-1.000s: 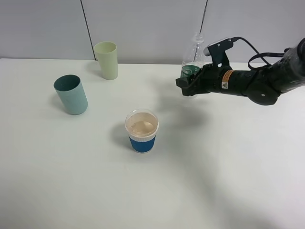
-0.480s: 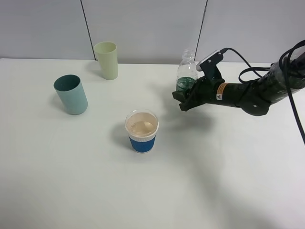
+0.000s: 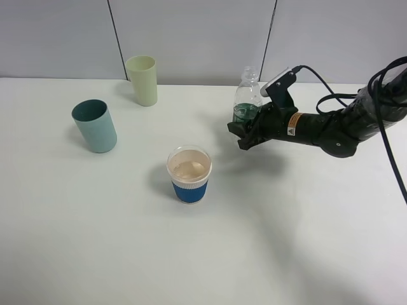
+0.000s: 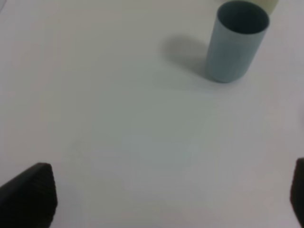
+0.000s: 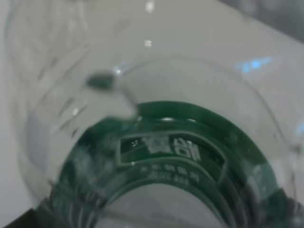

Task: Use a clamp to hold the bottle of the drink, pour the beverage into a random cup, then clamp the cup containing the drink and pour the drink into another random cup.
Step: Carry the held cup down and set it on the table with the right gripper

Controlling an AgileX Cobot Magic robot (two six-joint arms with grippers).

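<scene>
My right gripper [image 3: 245, 130] is shut on a clear plastic bottle [image 3: 245, 101] with a green label, held upright with its mouth open, a little right of and behind the blue-sleeved cup [image 3: 189, 173]. That cup stands mid-table and holds a pale brown drink. The bottle [image 5: 156, 142] fills the right wrist view, seen along its body. A teal cup [image 3: 95, 126] stands at the left and a pale green cup [image 3: 142, 80] at the back left. The teal cup [image 4: 236, 41] also shows in the left wrist view, where my left gripper's fingertips [image 4: 28, 192] sit wide apart with nothing between them.
The white table [image 3: 286, 229] runs to a grey panelled wall [image 3: 191, 32] at the back. A black cable [image 3: 331, 63] loops from the right arm above the table.
The right gripper has lowered the bottle a little, keeping it upright. The cups have not moved.
</scene>
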